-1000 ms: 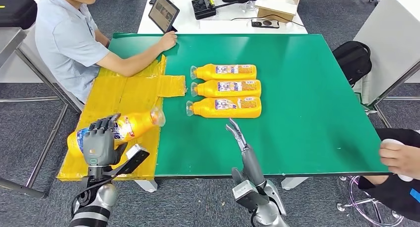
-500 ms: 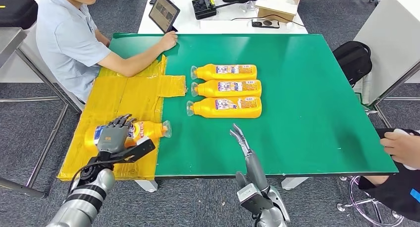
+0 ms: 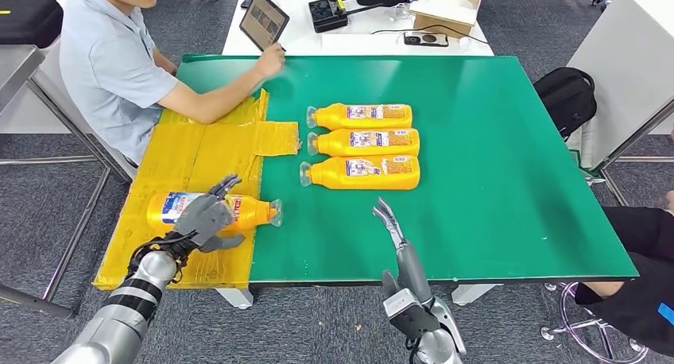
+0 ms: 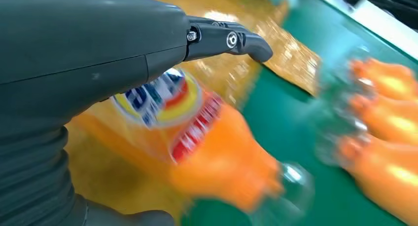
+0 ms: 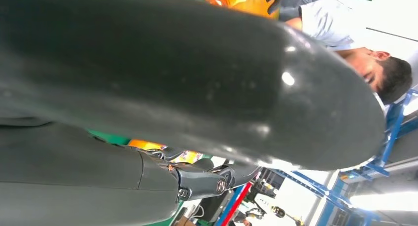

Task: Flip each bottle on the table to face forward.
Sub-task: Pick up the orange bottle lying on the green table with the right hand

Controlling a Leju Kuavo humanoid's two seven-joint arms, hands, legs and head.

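This looks like a robotics lab or test workspace set up in an office-like room with grey carpet tiles (image 3: 334, 332). A green-topped work table (image 3: 493, 157) stands against a white desk (image 3: 350, 42) carrying a black tablet on a stand (image 3: 262, 18), a black electronic box with cables (image 3: 327, 12) and an open cardboard box (image 3: 447, 2). A person in a light blue shirt (image 3: 107, 66) sits at the table's edge, and a black backpack (image 3: 566, 94) rests on the floor.

No text legible. Labels on the three far bottles (image 3: 362, 115) (image 3: 363, 141) (image 3: 359, 173) too small to read; near-left bottle (image 3: 211, 211) shows a blue-red-yellow label, lettering blurred beyond reading.
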